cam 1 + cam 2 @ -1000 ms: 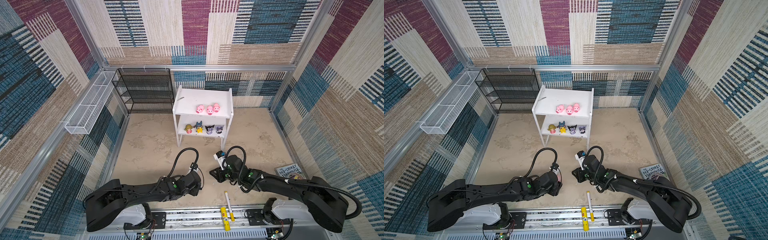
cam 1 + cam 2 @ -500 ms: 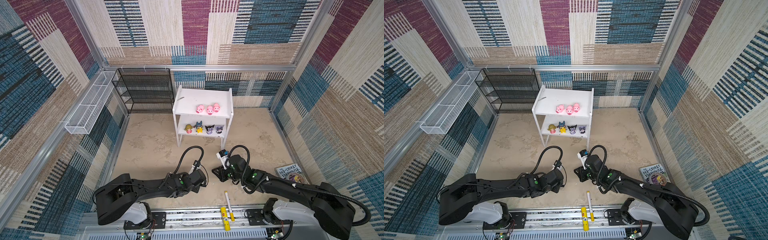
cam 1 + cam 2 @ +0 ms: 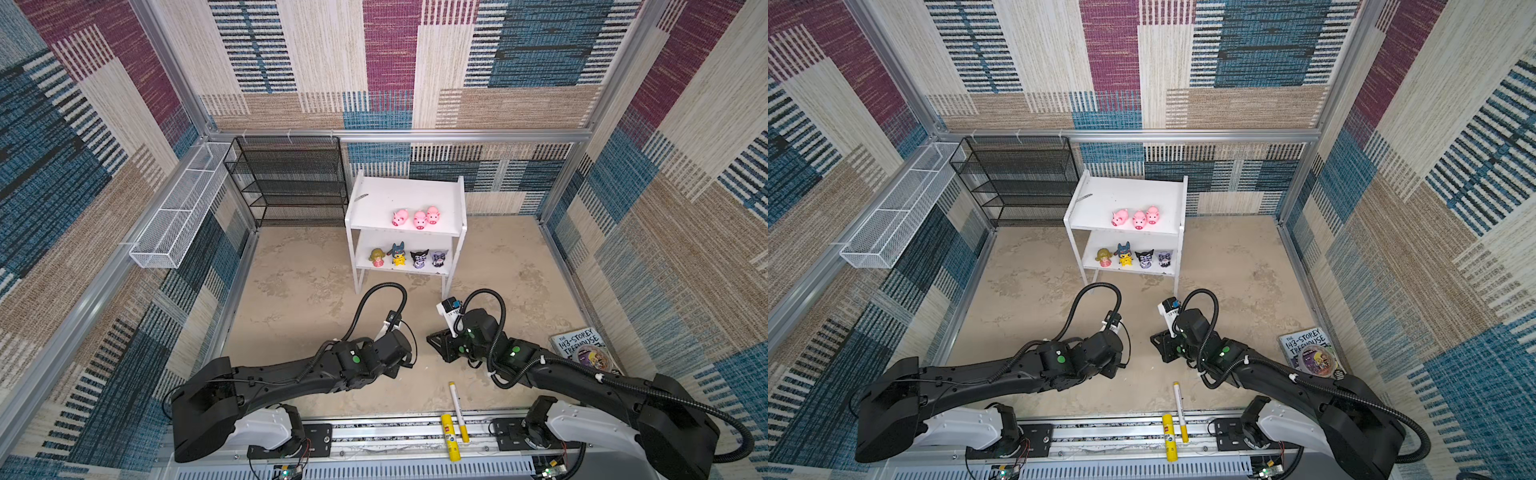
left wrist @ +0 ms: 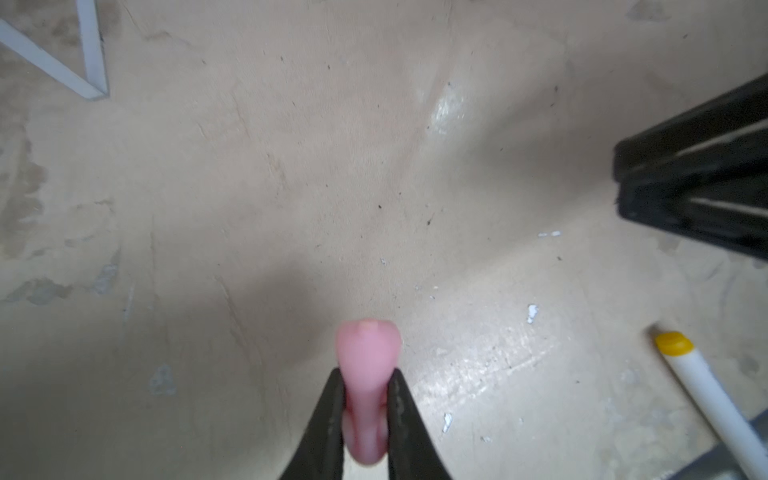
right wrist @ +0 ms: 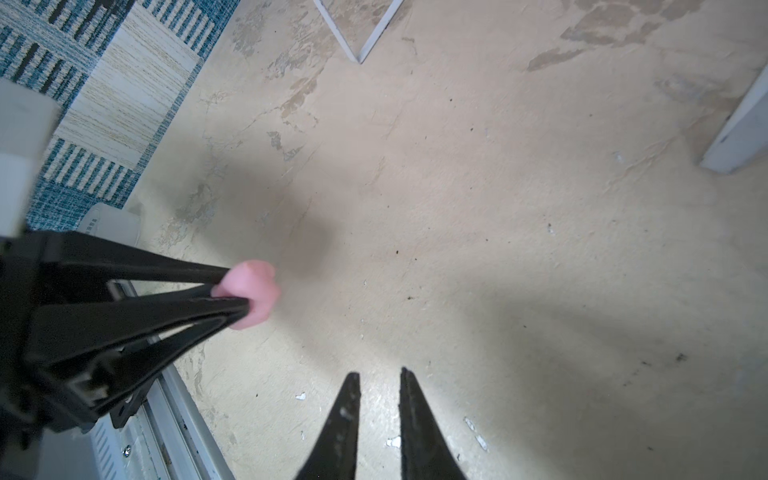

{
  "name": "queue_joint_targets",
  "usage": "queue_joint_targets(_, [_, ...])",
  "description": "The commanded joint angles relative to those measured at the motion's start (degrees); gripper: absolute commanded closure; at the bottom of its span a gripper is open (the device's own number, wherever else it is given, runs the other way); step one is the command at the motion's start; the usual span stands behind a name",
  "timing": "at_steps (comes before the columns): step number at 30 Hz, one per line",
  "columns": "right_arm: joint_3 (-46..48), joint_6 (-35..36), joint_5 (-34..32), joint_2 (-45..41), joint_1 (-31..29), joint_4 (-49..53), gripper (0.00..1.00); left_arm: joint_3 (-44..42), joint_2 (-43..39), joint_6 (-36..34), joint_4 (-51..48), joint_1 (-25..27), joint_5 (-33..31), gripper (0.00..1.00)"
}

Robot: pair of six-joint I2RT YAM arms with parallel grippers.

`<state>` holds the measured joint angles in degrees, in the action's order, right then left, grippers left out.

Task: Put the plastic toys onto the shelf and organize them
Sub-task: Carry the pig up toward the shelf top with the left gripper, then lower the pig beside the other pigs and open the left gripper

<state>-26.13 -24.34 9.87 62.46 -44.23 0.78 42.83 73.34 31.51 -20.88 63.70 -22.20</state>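
Observation:
My left gripper (image 4: 365, 376) is shut on a pink pig (image 4: 368, 347), held low over the beige floor; the right wrist view shows the same pig (image 5: 250, 293) pinched at my left fingertips (image 5: 232, 300). In both top views the wrist hides the pig. My right gripper (image 5: 377, 374) hovers close by with its jaws almost together and nothing between them. The white shelf (image 3: 374, 205) stands at the back. Three pink pigs (image 3: 419, 219) sit on its top board. On the lower board are a blond doll (image 3: 377, 257), a yellow figure with a blue hood (image 3: 398, 254) and two black-and-purple figures (image 3: 419, 258).
A yellow-capped white marker (image 3: 457, 405) and a yellow tube (image 3: 451, 436) lie at the front edge, near my grippers. A book (image 3: 582, 351) lies at the right wall. A black mesh rack (image 3: 291, 183) and a white wire basket (image 3: 178, 208) are at the back left.
My left gripper's jaws have closed onto the pink pig, and the left arm has risen a little. The right arm has hardly moved.

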Motion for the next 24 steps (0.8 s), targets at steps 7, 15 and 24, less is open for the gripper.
queue_joint_targets(7, [-0.9, 2.3, -1.0, -3.5, 0.4, 3.1, 0.79, 24.6, -7.0, -18.0, -22.5, -5.8, 0.0, 0.81])
queue_joint_targets(15, [0.0, 2.9, 0.0, -7.0, 0.4, 3.5, 0.79, 55.1, 1.8, -32.0, -35.3, -15.6, 5.4, 0.80])
queue_joint_targets(24, [-1.0, 10.1, 5.9, -18.2, 0.4, 4.0, 0.55, 76.0, 16.1, -37.5, -37.6, -21.6, 8.8, 0.80])
